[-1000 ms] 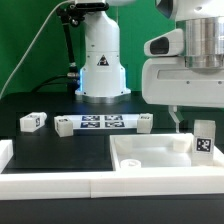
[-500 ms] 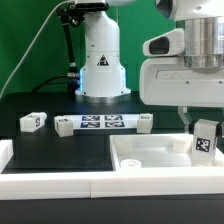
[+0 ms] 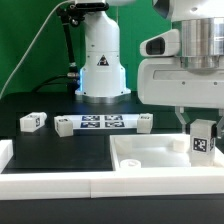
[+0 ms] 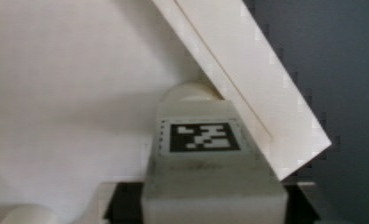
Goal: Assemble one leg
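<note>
My gripper (image 3: 202, 128) is shut on the leg (image 3: 204, 140), a small white post with a black-and-white tag. It holds the leg upright over the front corner of the large white panel (image 3: 140, 158), at the exterior view's right. In the wrist view the leg (image 4: 206, 150) fills the space between my dark fingers (image 4: 131, 200), tag facing the camera. Its far end meets the panel's raised rim (image 4: 252, 70) at the corner. I cannot tell whether the leg touches the panel.
Three more white legs lie on the black table: one (image 3: 33, 121) at the exterior view's left, and one at each end (image 3: 63, 126) (image 3: 145, 122) of the marker board (image 3: 100, 123). The robot base (image 3: 102, 60) stands behind. A white frame edge (image 3: 60, 185) runs along the front.
The gripper with the leg has shifted a little sideways. The other parts have not moved.
</note>
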You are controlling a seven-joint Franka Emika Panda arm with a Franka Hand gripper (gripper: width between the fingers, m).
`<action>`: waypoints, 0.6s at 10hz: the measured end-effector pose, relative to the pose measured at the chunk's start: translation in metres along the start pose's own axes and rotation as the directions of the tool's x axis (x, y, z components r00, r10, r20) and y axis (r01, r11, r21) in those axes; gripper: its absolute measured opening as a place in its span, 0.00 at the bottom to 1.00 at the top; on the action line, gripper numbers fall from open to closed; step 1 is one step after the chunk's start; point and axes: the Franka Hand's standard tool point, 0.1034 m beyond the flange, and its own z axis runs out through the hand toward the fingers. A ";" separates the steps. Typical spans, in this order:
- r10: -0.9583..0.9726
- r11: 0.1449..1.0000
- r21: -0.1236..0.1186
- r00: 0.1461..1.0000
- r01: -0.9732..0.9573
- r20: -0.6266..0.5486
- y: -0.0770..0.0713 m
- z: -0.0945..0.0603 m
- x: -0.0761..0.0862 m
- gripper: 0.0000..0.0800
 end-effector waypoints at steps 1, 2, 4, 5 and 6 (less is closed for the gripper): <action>0.125 0.992 0.000 0.992 -0.125 0.001 0.000 0.000 0.000 0.37; 0.270 0.963 -0.003 0.963 -0.270 0.003 0.000 0.001 -0.002 0.37; 0.518 0.856 -0.005 0.856 -0.518 -0.001 -0.002 0.001 -0.004 0.37; 0.575 0.818 -0.004 0.818 -0.575 -0.002 -0.002 0.001 -0.004 0.37; 0.694 0.720 -0.002 0.720 -0.694 -0.006 -0.002 0.001 -0.004 0.37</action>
